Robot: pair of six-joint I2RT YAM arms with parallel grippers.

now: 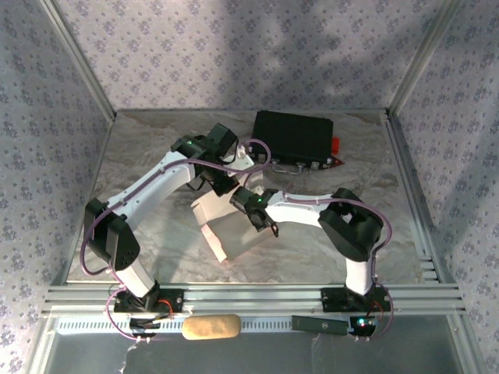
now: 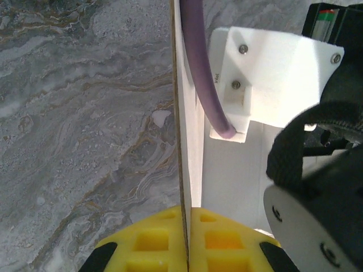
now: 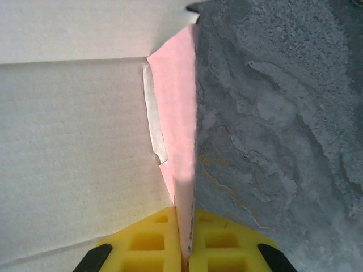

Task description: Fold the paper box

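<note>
Top view:
- The paper box [image 1: 226,234] sits mid-table, partly raised, with pale panels facing up and a faint pink tint at its near edge.
- The left gripper [image 1: 224,185] is at the box's far edge, and the right gripper [image 1: 265,222] is at its right side. I can't tell the jaw gap from this view.
- A black case [image 1: 292,136] lies at the far side of the table [image 1: 156,156], apart from the box.
- A tan block [image 1: 210,327] rests on the near rail between the arm bases.

Left wrist view:
- The yellow fingers [image 2: 153,238] of the left gripper [image 2: 187,229] are pressed together on a thin card edge, with no gap showing.
- The edge of the paper box [image 2: 190,147] runs straight away from the jaws, with its whitish face to the right and the marbled table [image 2: 85,113] to the left.
- The other arm's white bracket [image 2: 272,73] and a purple cable [image 2: 199,62] sit just beside the card.

Right wrist view:
- The right gripper [image 3: 184,232] is closed tight on a pink flap [image 3: 178,113], which stands edge-on between the yellow fingers [image 3: 150,241].
- The box's pale reverse face [image 3: 74,147], creased across, spreads to the left.
- The grey table surface [image 3: 283,124] is to the right.
</note>
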